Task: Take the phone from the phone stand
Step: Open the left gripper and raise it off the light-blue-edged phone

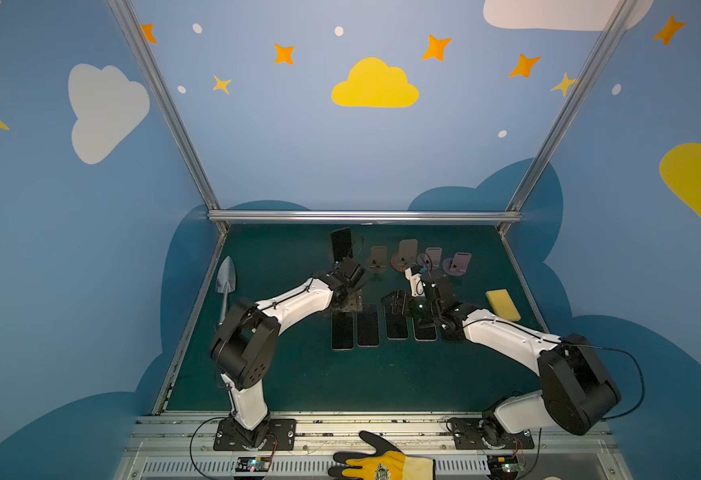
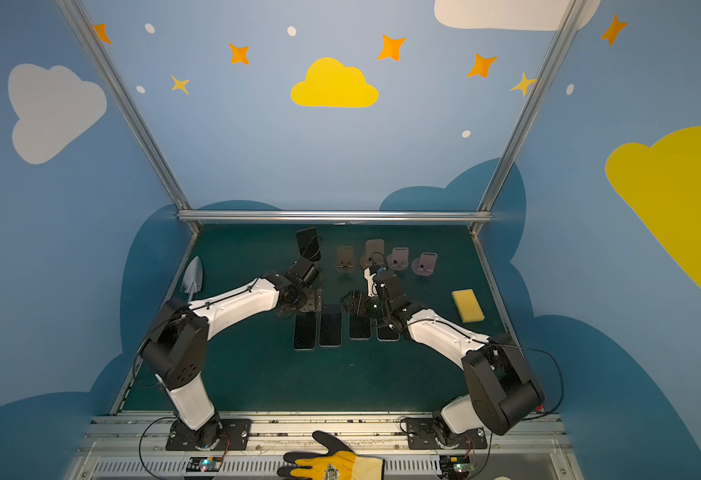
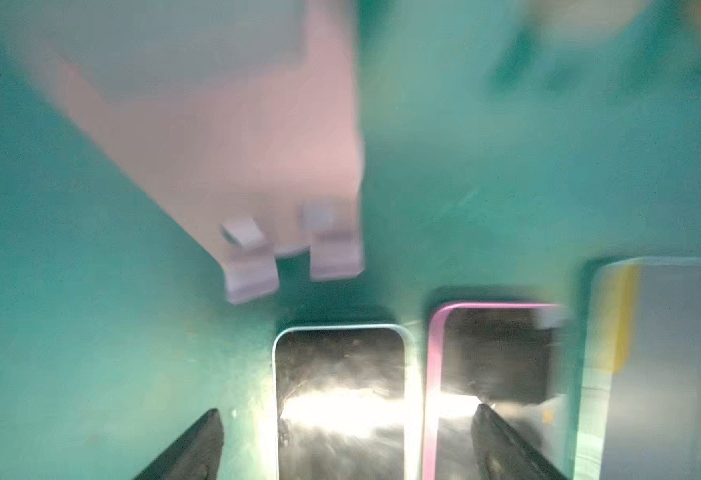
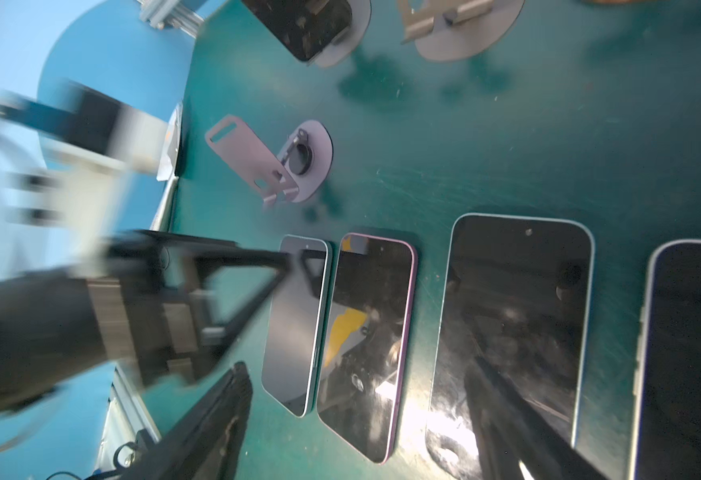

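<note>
One dark phone [image 1: 341,244] leans upright in its phone stand at the back left of the green mat; the right wrist view shows it too [image 4: 307,25]. Several phones lie flat in a row mid-mat, among them a teal-edged one [image 3: 340,395] and a pink-edged one [image 3: 494,353]. My left gripper [image 3: 348,432] hangs open over the far end of the teal-edged phone, holding nothing; the view is blurred. An empty pinkish stand [image 3: 257,145] sits just beyond it. My right gripper [image 4: 361,415] stands open above the row, empty.
Several empty stands [image 1: 407,251] line the back of the mat. A yellow sponge [image 1: 502,304] lies at the right, a small trowel [image 1: 226,278] by the left edge. A yellow-and-black glove [image 1: 382,461] rests on the front rail.
</note>
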`<state>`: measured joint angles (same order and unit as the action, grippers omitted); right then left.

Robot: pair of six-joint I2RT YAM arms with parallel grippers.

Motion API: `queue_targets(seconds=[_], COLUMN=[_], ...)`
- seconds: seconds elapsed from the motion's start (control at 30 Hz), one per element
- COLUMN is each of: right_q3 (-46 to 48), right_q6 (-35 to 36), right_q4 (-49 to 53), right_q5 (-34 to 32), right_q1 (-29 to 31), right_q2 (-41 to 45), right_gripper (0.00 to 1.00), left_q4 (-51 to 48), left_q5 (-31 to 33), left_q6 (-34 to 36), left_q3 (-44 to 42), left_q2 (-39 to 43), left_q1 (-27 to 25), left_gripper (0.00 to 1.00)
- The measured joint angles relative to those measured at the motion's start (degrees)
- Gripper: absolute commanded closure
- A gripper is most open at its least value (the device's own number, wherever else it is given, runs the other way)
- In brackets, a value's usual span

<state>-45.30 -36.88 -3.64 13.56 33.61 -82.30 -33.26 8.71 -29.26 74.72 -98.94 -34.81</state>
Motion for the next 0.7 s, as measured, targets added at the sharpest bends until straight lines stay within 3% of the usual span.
queue_targets(seconds=[0.2,0.43,0.7], right_q3=[1.49,1.51,1.51], right_q6=[-0.33,-0.24,-0.13], right_q4=[-0.20,0.13,0.61], right_q5=[-2.12,-3.32,-4.35], right_q1=[-0.02,-0.02,-0.02], right_q2=[2.21,2.38,3.80], right_gripper=[0.18,0.16,0.19], left_q4=[1.40,0.44,0.87], left_q5=[7.80,14.21,16.37], left_q6=[-3.37,-10.93,-10.03], left_q3=[3.21,5.51,9.55], left_q2=[4.39,-4.20,-11.56], left_q1=[0.79,0.94,1.86], left_gripper=[0.00,0.00,0.07])
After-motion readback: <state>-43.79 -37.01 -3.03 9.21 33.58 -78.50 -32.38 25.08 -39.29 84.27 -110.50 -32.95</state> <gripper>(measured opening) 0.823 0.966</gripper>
